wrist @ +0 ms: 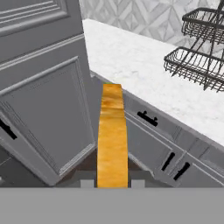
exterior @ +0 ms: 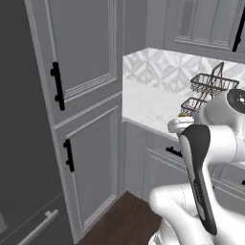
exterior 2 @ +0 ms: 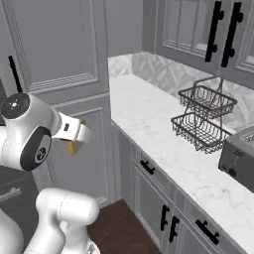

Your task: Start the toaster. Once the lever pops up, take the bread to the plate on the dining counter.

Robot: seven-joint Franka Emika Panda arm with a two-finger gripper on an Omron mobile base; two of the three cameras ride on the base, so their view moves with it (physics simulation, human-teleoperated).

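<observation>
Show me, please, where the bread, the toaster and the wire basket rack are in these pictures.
bread (wrist: 112, 140): hand view, middle of the slice's edge.
toaster (exterior 2: 238, 161): right base view, its grey front.
wire basket rack (exterior 2: 201, 130): right base view, lower basket.

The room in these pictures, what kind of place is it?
Most likely a home kitchen: a marble counter over grey panelled cabinets, with a toaster and a wire basket rack on it.

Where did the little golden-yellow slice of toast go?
The golden-yellow slice of toast is pinched in the robot's gripper, up in the air in front of the grey cabinet doors, left of the white marble wall counter with its wire basket rack.
</observation>
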